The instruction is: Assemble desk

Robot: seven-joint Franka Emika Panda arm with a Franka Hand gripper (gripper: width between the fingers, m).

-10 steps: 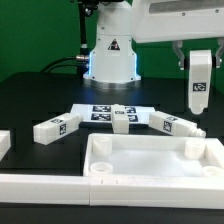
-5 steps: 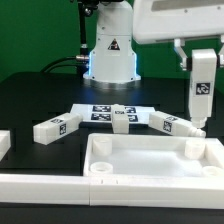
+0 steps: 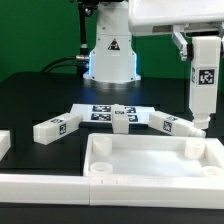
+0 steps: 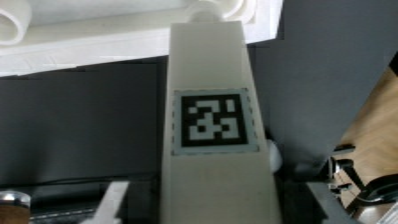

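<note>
My gripper (image 3: 203, 42) hangs at the exterior view's upper right, shut on the top of a white square-section leg (image 3: 204, 85). The leg hangs upright with its black-and-white tag facing the camera. Its lower end hovers well above the near right corner of the desk panel (image 3: 150, 168), a large white panel with a raised rim. In the wrist view the leg (image 4: 217, 110) runs away from the gripper (image 4: 222, 205), with a finger (image 4: 128, 200) on each side. The panel (image 4: 71, 50) shows white beyond it. Three more tagged legs (image 3: 55, 127) (image 3: 121, 118) (image 3: 172, 125) lie on the black table.
The marker board (image 3: 100, 112) lies flat behind the loose legs. The white robot pedestal (image 3: 110, 55) with a triangle sticker stands at the back. A white piece (image 3: 4, 143) shows at the exterior view's left edge.
The gripper has carried the leg a little toward the exterior view's right, and its tag now sits higher in the picture. The loose legs and the panel have not moved.
</note>
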